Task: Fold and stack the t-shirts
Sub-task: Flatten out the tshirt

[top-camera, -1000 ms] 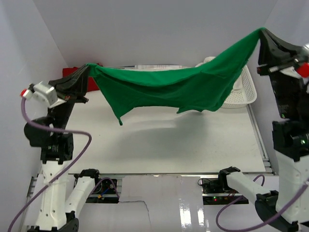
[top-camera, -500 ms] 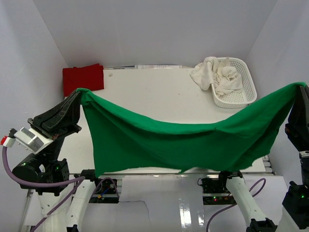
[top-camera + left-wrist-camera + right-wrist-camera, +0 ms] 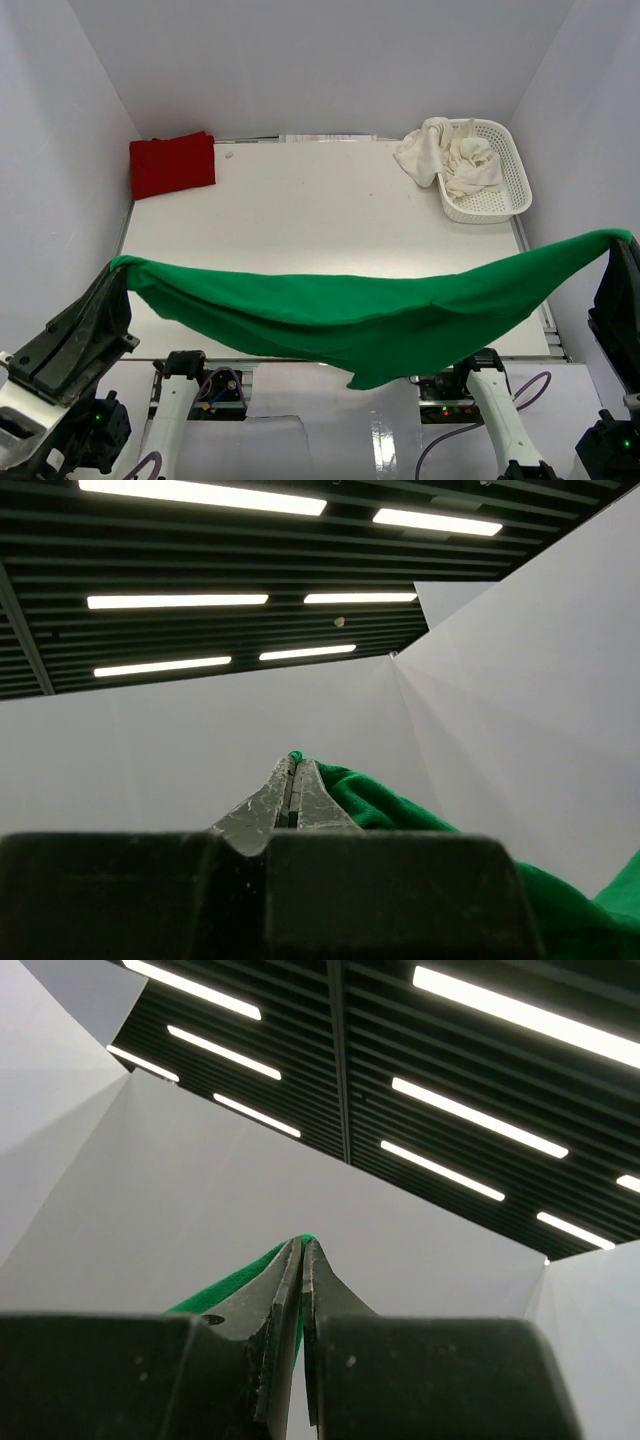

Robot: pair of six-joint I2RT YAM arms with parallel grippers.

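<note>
Top view: I have the green t-shirt (image 3: 350, 320) strung between both arms, its long axis running left to right over the near edge of the table (image 3: 320, 220); it sags in the middle, above the arm bases; the left gripper (image 3: 120, 268) pinches one end, the right gripper (image 3: 624, 240) the other; the bare middle of the table lies beyond the cloth, away from the bases, so I judge the lay-down calls for both arms to carry it forward together, neither being nearer; the red t-shirt (image 3: 172, 164) lies folded in the far left corner, and the cream t-shirts (image 3: 455, 160) are heaped in the basket (image 3: 515, 195) at the far right.

Left wrist view: the left gripper (image 3: 291, 765) is clenched, fingers pressed together on a fold of the green t-shirt (image 3: 380, 805), which falls away to the right of the tips.

Right wrist view: the right gripper (image 3: 302, 1245) is likewise clamped on the green t-shirt (image 3: 235, 1280); the cloth trails off to the left.
</note>
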